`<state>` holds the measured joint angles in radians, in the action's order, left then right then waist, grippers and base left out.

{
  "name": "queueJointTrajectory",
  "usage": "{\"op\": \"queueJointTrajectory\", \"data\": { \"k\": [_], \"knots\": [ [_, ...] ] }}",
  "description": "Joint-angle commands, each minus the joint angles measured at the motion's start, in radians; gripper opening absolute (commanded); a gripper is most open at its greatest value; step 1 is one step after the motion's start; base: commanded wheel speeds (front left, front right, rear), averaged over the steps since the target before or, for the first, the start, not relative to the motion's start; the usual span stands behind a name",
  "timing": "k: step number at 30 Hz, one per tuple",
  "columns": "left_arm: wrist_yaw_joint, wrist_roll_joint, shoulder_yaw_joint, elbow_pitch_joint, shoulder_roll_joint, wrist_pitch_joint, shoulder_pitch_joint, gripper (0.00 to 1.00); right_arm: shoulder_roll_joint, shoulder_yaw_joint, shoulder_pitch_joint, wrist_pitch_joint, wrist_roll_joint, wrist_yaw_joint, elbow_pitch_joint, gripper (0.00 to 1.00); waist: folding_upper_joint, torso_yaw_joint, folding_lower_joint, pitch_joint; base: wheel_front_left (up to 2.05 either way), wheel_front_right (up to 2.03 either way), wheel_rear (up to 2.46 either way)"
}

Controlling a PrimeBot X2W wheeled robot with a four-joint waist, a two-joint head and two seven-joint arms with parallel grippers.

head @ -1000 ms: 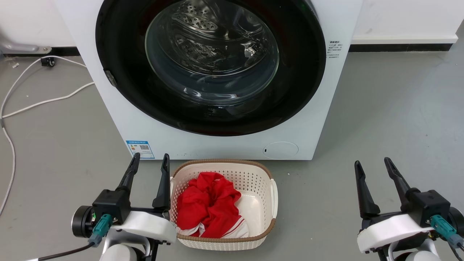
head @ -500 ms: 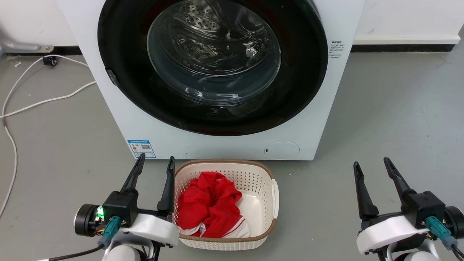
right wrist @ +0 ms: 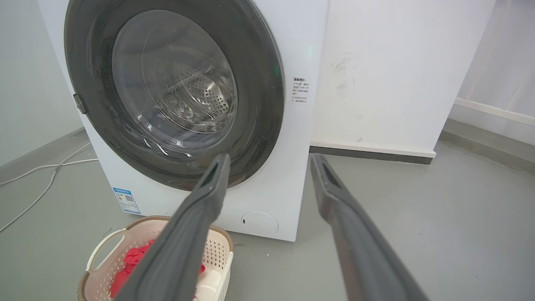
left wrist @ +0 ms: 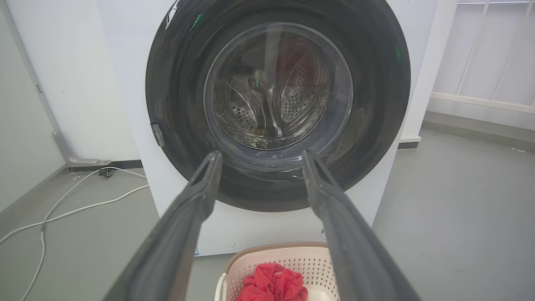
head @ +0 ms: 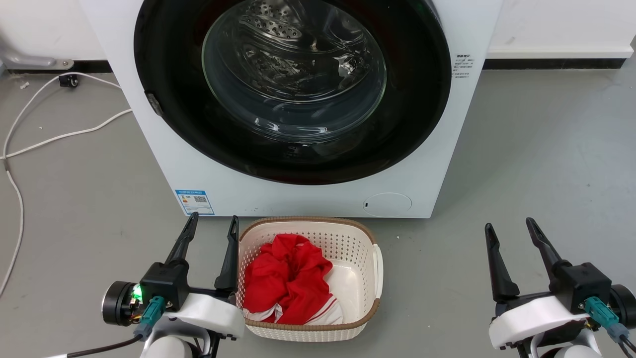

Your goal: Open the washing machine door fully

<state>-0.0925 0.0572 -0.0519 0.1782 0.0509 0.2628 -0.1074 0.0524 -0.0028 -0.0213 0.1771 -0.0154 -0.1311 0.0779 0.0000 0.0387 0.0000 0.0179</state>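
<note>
Showing a white cable (head: 79,132) trailing over the grey floor (head: 536,149), well off to the left of the left pincer (head: 214,217) and farther forward. Holding the left pincer low, with both dark fingers spread apart and gripping nothing, tips pointing toward the washing machine (head: 164,164). Facing that machine squarely, standing ahead of both pincers and between them, with a blue label (head: 195,201) just beyond the left pincer's tips. Displaying the washing machine door (head: 293,89) shut flush against the white front, up ahead and to the right of the left pincer: a glossy black ring around clear bulging glass, with the perforated steel drum (head: 268,29) glinting behind. Flanking a cream perforated basket (head: 305,220) on the floor, right beside the left pincer's right finger (head: 229,258), touching or not being impossible to tell. Cradling a crumpled red garment (head: 285,283) inside that basket. Showing a small round hatch (head: 387,204) low on the machine, ahead and left of the right pincer (head: 509,223). Holding the right pincer well clear of the basket, fingers likewise spread and empty.
</note>
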Motion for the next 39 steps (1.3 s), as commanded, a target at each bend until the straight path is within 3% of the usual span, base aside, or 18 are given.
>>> {"op": "queueJointTrajectory", "data": {
  "k": [1,3,4,5,6,7,8,16,22,30,34,39],
  "knots": [
    [0.001,0.002,0.004,0.001,-0.001,0.003,-0.01,1.0,-0.004,-0.001,-0.004,0.006,-0.001,0.001,0.003,1.0,0.0,0.0,0.0,0.0,0.0,0.0,0.0],
    [0.0,0.003,0.004,0.003,-0.001,0.003,-0.009,1.0,-0.004,-0.001,-0.004,0.007,-0.006,0.001,0.005,1.0,0.0,0.0,0.0,0.0,0.0,0.0,0.0],
    [0.0,0.003,0.004,0.003,-0.001,0.003,-0.009,1.0,-0.004,-0.002,-0.004,0.007,-0.01,0.001,0.006,0.79,0.0,-0.001,0.0,0.0,0.0,0.0,0.0],
    [0.0,0.003,0.004,0.004,-0.001,0.003,-0.008,1.0,-0.004,-0.002,-0.004,0.006,-0.014,0.001,0.007,0.48,0.0,-0.001,0.0,-0.001,0.0,0.0,0.0],
    [0.0,0.002,0.005,0.004,-0.001,0.003,-0.008,1.0,-0.004,-0.003,-0.003,0.005,-0.018,0.001,0.008,0.4,0.0,-0.001,0.0,-0.001,0.0,0.0,0.0],
    [0.0,0.002,0.005,0.005,-0.001,0.003,-0.008,1.0,-0.004,-0.003,-0.003,0.004,-0.024,0.0,0.01,0.06,0.0,-0.001,0.0,-0.001,0.0,0.0,0.0],
    [-0.001,0.003,0.005,0.005,-0.001,0.003,-0.008,1.0,-0.004,-0.003,-0.003,0.004,-0.027,0.001,0.011,0.0,0.0,-0.001,0.0,-0.001,0.0,0.0,0.0],
    [0.0,0.004,0.007,0.005,-0.001,0.003,-0.01,1.0,-0.004,-0.013,-0.004,0.006,-0.103,0.0,0.025,0.0,0.0,-0.001,0.0,0.002,0.0,0.0,0.0],
    [0.001,0.006,0.005,0.006,-0.001,0.003,-0.012,1.0,-0.004,0.004,-0.012,0.016,-0.518,0.0,0.073,0.0,0.0,0.001,0.0,0.004,0.0,0.0,0.0],
    [0.004,0.013,0.0,0.003,-0.001,0.003,-0.015,1.0,-0.003,0.035,-0.05,0.022,-1.308,0.0,0.085,0.0,0.0,0.003,0.0,0.013,0.0,0.0,0.0],
    [0.006,0.016,-0.005,0.002,-0.001,0.003,-0.019,1.0,-0.003,0.01,-0.079,0.005,-1.54,0.0,0.086,0.0,0.0,0.006,0.0,0.025,0.0,0.0,0.0],
    [0.006,0.018,-0.008,-0.003,-0.001,0.003,-0.027,1.0,0.012,-0.035,-0.141,-0.023,-1.634,0.0,0.099,0.0,0.0,0.009,0.0,0.047,0.0,0.0,0.0]
  ]
}}
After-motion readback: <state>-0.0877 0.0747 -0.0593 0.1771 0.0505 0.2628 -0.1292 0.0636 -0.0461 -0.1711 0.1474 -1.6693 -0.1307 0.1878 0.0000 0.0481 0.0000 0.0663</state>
